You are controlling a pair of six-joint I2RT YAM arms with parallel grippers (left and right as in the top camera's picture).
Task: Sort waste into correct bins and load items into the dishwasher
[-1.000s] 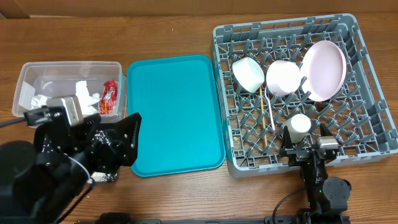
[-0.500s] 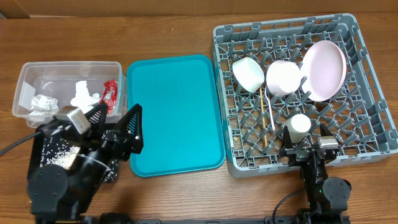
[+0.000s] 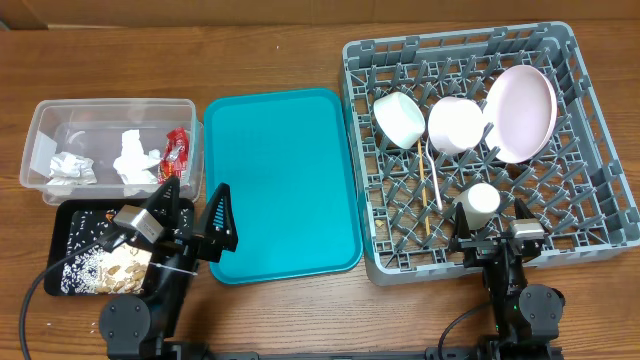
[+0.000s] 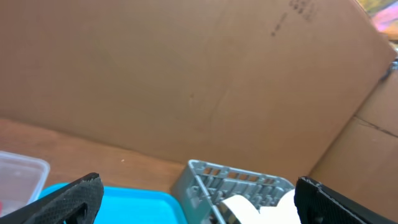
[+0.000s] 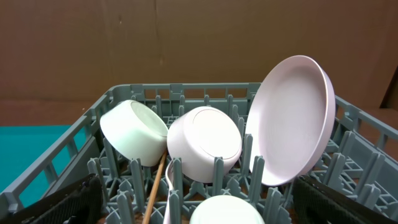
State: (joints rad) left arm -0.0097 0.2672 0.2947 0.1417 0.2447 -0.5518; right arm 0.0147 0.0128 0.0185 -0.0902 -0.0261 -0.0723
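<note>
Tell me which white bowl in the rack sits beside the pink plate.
The middle bowl, standing between the plate and the other bowl, which is at the end nearer the teal tray.

Overhead view, contents by count. One grey dish rack (image 3: 580, 200), holding two white bowls (image 3: 399, 118) (image 3: 455, 125), one pale pink plate (image 3: 521, 112), one small white cup (image 3: 482, 199), one white fork (image 3: 434, 185) and one wooden chopstick (image 3: 427, 222). One teal tray (image 3: 280, 180), with nothing on it. One clear plastic tub (image 3: 115, 104), containing one red wrapper (image 3: 176, 152) and crumpled white napkins (image 3: 72, 167) in at least two clumps; the exact number of napkins cannot be told. One black tray (image 3: 70, 225), carrying beige crumbs (image 3: 100, 265) too small and too many to count.
</note>
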